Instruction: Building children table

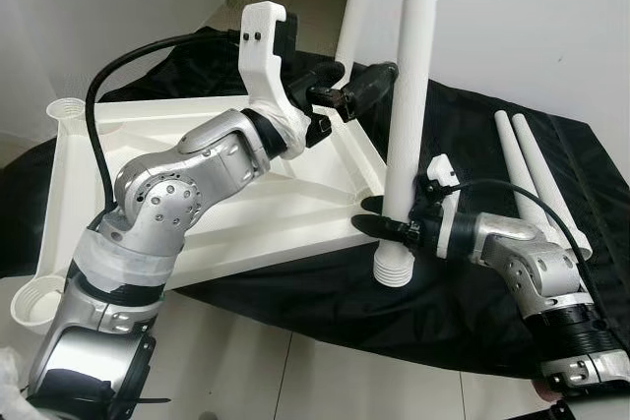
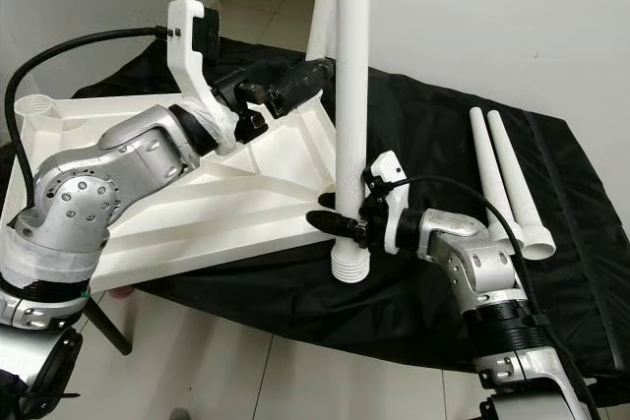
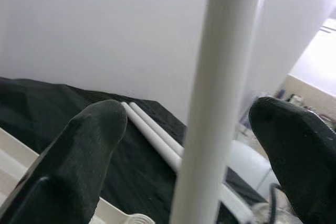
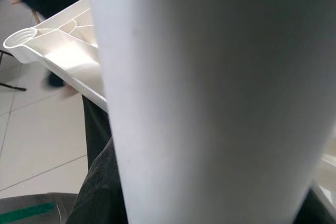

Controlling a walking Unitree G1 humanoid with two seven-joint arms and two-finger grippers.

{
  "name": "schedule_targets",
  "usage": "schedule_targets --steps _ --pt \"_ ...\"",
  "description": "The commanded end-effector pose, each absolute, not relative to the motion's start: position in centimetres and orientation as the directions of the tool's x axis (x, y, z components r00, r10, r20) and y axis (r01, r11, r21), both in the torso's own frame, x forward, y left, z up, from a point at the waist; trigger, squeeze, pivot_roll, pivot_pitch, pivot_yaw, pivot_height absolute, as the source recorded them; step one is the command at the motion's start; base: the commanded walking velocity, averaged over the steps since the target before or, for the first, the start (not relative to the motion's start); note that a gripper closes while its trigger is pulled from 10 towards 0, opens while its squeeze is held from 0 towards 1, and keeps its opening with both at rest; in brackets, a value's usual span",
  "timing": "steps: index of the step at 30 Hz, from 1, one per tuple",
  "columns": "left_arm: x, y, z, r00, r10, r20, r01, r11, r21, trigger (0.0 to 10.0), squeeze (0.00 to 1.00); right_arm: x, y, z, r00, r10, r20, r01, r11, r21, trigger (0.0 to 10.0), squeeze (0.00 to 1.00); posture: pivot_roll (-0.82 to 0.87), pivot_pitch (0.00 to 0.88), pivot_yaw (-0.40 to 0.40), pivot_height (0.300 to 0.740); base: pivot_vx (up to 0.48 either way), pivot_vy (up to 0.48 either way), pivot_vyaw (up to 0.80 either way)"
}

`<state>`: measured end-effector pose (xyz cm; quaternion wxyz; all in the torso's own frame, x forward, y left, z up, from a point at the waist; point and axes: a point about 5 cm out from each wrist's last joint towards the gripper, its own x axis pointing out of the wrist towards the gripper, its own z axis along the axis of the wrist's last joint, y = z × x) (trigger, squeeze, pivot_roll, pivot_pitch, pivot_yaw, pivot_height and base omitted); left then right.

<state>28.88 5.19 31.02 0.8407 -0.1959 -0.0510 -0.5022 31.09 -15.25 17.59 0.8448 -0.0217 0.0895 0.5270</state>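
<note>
Your right gripper (image 1: pixel 386 229) has its black fingers clamped around the upright white leg (image 1: pixel 413 95) just above its threaded end, which hangs off the near corner of the upturned white tabletop (image 1: pixel 256 213). Your left gripper (image 1: pixel 372 81) is higher up — fingers (image 3: pixel 86 150) spread apart, one on each side of that same leg, not touching it. Two spare legs (image 1: pixel 532 174) lie side by side on the black cloth (image 1: pixel 463 302) — well to the right.
</note>
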Motion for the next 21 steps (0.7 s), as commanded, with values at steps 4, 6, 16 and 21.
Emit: schedule_targets --steps 4,6,16,21 --pt "24.5 4.4 32.1 -0.308 -0.873 0.377 0.944 -0.33 0.009 10.0 0.0 31.1 -14.7 17.2 0.384 0.902 -0.198 -0.911 0.404 0.075 10.0 0.0 0.05 0.0 -0.132 0.74 0.0 0.0 0.0" --pt "24.6 4.3 32.0 -0.313 -0.877 0.365 0.941 -0.338 -0.006 10.0 0.0 31.1 -14.4 17.2 0.353 0.912 -0.207 -0.923 0.376 0.078 10.0 0.0 0.06 0.0 -0.131 0.74 0.0 0.0 0.0" --pt "25.2 3.6 31.8 -0.334 -0.889 0.314 0.935 -0.354 -0.008 10.0 0.0 30.2 -13.2 17.4 0.177 0.953 -0.247 -0.978 0.198 0.063 10.0 0.0 0.05 0.0 -0.121 0.74 0.0 0.0 0.0" --pt "25.3 3.8 32.1 -0.356 -0.879 0.317 0.925 -0.381 -0.019 10.0 0.0 30.2 -13.3 17.5 0.179 0.952 -0.247 -0.978 0.2 0.064 10.0 0.0 0.05 0.0 -0.114 0.74 0.0 0.0 0.0"
